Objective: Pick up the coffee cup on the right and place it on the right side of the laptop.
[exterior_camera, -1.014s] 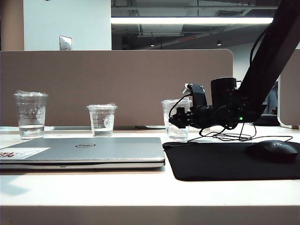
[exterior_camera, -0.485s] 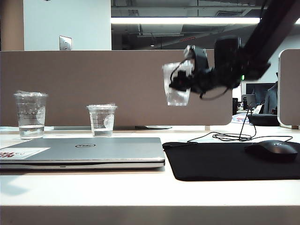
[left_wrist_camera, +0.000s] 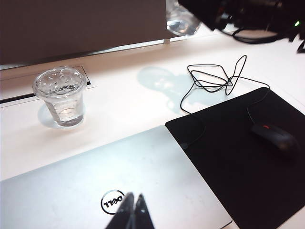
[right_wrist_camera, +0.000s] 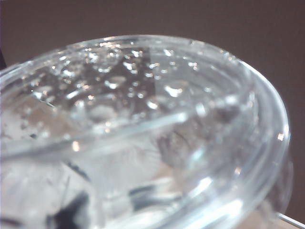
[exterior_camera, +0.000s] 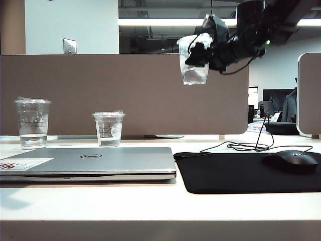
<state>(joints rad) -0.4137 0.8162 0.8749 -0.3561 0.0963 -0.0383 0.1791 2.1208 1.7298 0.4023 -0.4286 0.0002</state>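
Observation:
The coffee cup, clear plastic with a lid and a little water, hangs high above the desk, level with the top of the partition. My right gripper is shut on its upper part from the right. In the right wrist view the cup's lid fills the picture and hides the jaws. The cup's base shows in the left wrist view. The silver Dell laptop lies closed at the front left. My left gripper is shut and empty, hovering over the laptop lid by the logo.
A shorter clear cup and a taller one stand behind the laptop. A black mouse mat with a mouse lies right of the laptop, a loose cable behind it. A brown partition backs the desk.
My right gripper has lifted the coffee cup from the desk behind the mouse mat to high above it. The left gripper and the other things have not moved.

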